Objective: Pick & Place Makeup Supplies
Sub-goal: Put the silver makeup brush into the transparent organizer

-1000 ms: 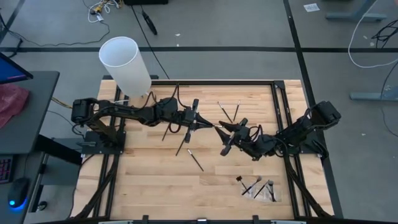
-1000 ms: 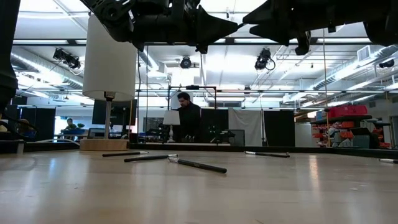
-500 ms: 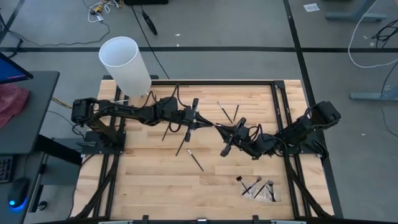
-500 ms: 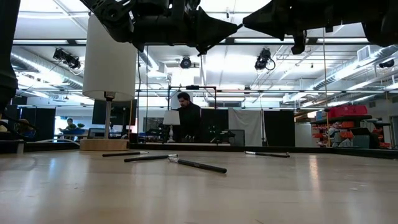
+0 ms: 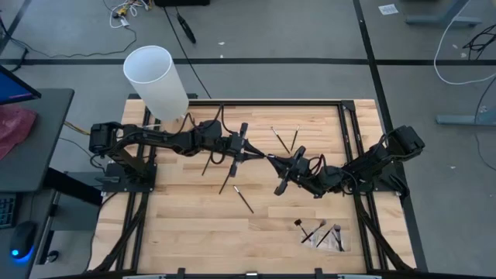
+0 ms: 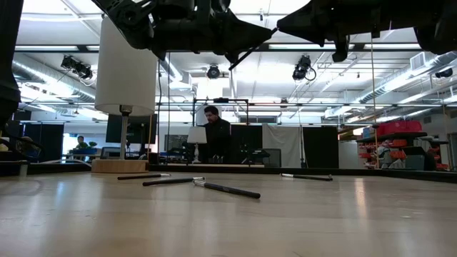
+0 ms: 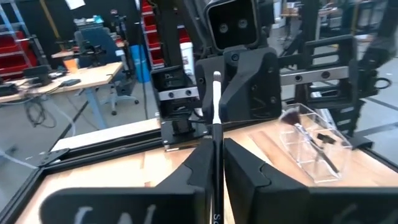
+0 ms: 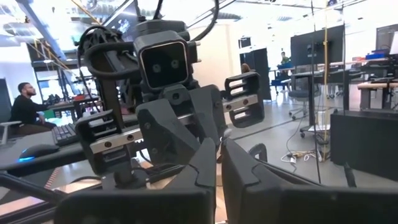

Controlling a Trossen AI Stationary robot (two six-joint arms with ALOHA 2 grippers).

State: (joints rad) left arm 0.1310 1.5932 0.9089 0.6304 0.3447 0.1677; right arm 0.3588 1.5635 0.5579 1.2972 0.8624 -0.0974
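Thin dark-handled makeup brush (image 7: pixel 215 124) spans gap between tools, long axis along line joining arms above table. Left tool (image 5: pixel 249 152) grips one end; right tool (image 5: pixel 280 163) clamped shut on other.

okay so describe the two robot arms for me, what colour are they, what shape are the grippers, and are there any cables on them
Both arms are matte black, built of chunky jointed segments. The left gripper and right gripper each end in two flat, angular black fingers that taper to wedge tips. Behind the fingers sits a silver slide rail, and above it a boxy black camera with two round lenses. Thin black cables loop along both arms near the wrists.
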